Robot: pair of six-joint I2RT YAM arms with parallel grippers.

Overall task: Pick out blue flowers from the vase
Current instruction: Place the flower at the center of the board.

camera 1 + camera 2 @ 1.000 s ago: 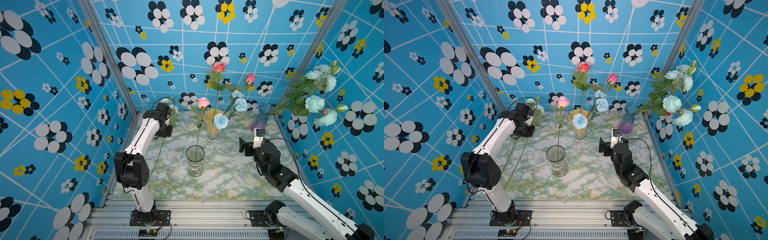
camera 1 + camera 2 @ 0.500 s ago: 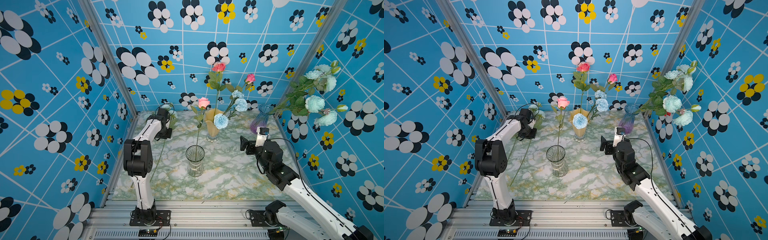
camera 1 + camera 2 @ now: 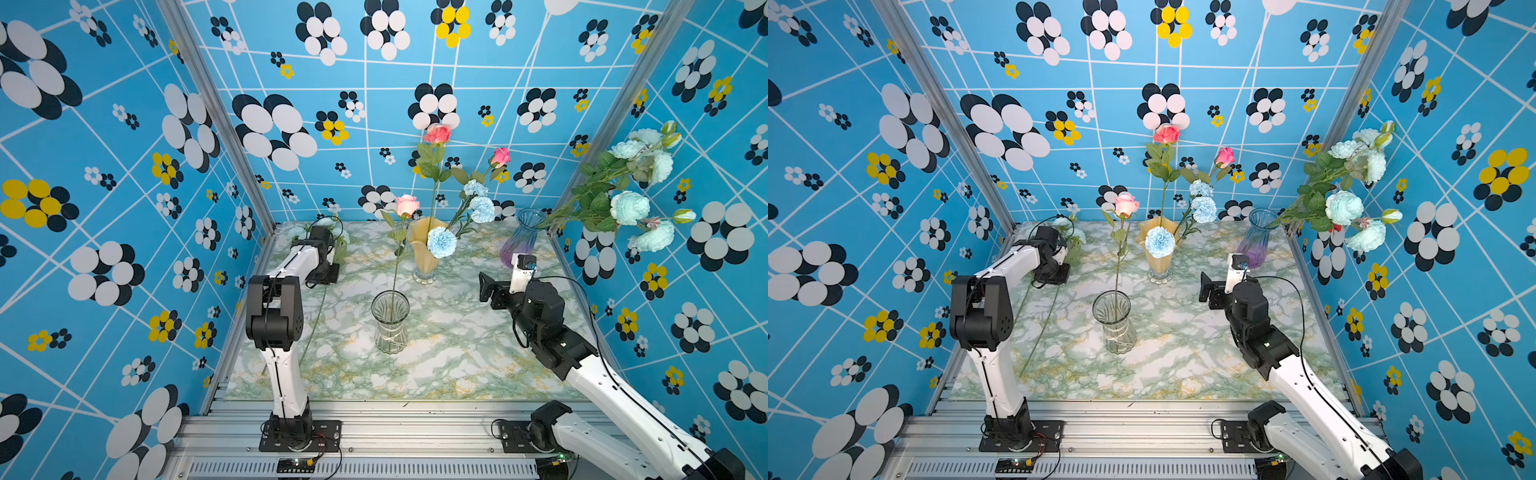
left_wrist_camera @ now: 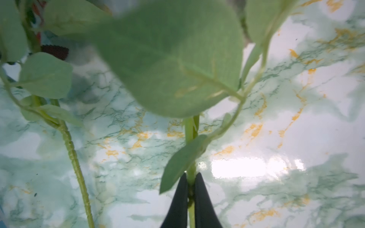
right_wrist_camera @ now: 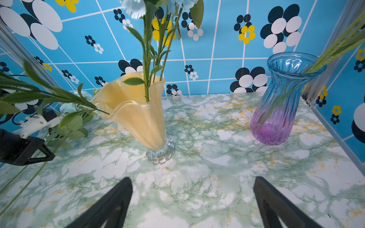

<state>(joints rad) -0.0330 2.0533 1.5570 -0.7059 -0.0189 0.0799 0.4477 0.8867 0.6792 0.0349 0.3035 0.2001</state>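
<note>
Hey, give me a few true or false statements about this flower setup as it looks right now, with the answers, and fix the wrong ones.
1. The left gripper is shut on a green stem. True.
2. The right gripper holds a flower. False: it is open and empty, above the table.
3. The yellow vase holds blue carnations. True.
4. The clear vase holds a blue flower. False: it holds one pink rose.
5. The blue-purple vase holds a pale blue spray leaning toward the wall. True.
</note>
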